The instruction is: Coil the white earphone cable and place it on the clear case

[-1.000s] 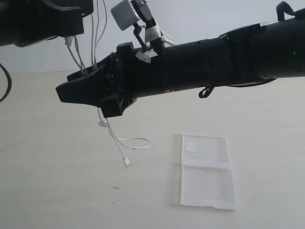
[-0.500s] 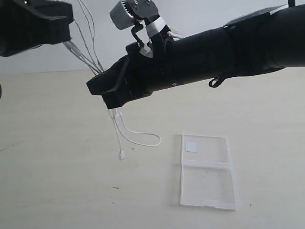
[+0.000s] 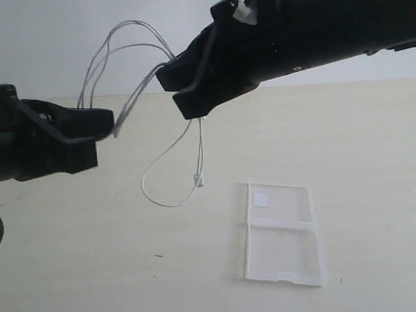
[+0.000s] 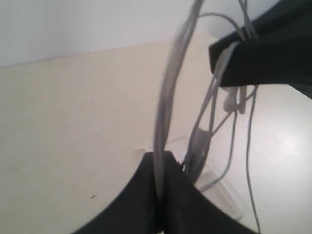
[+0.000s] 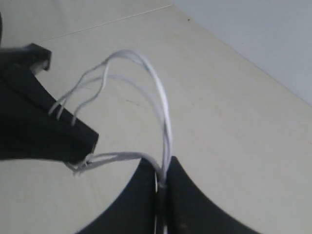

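Observation:
The white earphone cable (image 3: 133,27) arches in several strands through the air between my two grippers. My left gripper (image 3: 109,125) sits at the left, shut on one end of the strands (image 4: 168,97). Above the middle, my right gripper (image 3: 177,79) is shut on the other end (image 5: 163,117). A loose loop (image 3: 159,195) and a small white end piece (image 3: 199,180) hang down below the right gripper, just above the table. The clear case (image 3: 282,233) lies open and flat on the table at lower right, with its white sticker (image 3: 261,199) on the far panel.
The cream table (image 3: 97,260) stretches under both arms, with a tiny dark speck (image 3: 158,255) at the front. A pale wall (image 3: 52,45) stands behind. The right arm's black body (image 3: 312,32) spans the upper right of the exterior view.
The left gripper has dropped from the upper left to mid-left. The right gripper rose and shifted right. The cable strands now arch between them, and the hanging loop swung left.

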Tool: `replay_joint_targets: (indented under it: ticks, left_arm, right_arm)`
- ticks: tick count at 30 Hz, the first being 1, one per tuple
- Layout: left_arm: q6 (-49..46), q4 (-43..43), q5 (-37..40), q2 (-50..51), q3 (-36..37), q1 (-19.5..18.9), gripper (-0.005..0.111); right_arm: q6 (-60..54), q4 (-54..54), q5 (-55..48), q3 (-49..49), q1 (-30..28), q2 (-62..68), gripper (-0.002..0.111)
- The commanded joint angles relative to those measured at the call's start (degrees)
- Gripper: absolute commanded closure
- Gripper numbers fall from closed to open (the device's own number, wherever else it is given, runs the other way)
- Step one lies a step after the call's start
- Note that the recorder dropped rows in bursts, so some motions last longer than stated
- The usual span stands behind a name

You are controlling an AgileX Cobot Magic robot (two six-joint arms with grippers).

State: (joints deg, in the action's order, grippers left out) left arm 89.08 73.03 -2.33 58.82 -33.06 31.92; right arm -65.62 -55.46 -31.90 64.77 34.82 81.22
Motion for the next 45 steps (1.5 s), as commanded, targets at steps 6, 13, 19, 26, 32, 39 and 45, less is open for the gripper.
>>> replay_joint_targets:
  ticks: [6, 13, 19, 26, 32, 39, 45]
  left_arm:
    - [-0.5, 4.8, -3.9, 9.1, 1.1, 0.0, 0.107]
    - [-0.5, 4.8, -10.8, 12.5, 0.5, 0.0, 0.105]
    - [-0.5, 4.8, -15.9, 11.9, -2.8, 0.0, 0.071]
    - [-0.2, 4.8, -15.5, 5.4, -5.2, 0.0, 0.035]
    - [-0.2, 5.2, -2.6, -2.6, -4.9, 0.0, 0.036]
    - [-0.4, 3.7, 18.3, -9.8, 1.7, 0.0, 0.106]
    - [-0.4, 1.8, 16.6, -10.7, 5.5, 0.0, 0.107]
  right_arm:
    - [0.9, 0.1, 4.7, 0.3, -0.8, -4.6, 0.108]
    - [2.1, 1.3, 3.0, 0.3, -0.8, -2.7, 0.108]
    - [8.4, 6.5, 3.3, 0.3, -0.8, 0.4, 0.108]
    - [21.8, 19.8, 10.7, 0.3, -0.8, 5.7, 0.108]
    - [28.6, 26.1, 13.4, 0.3, -0.9, 8.2, 0.108]
    - [81.9, 65.2, 2.3, 0.3, -1.0, 4.2, 0.108]
    - [92.7, 78.0, -14.3, 0.3, -1.0, 3.9, 0.108]
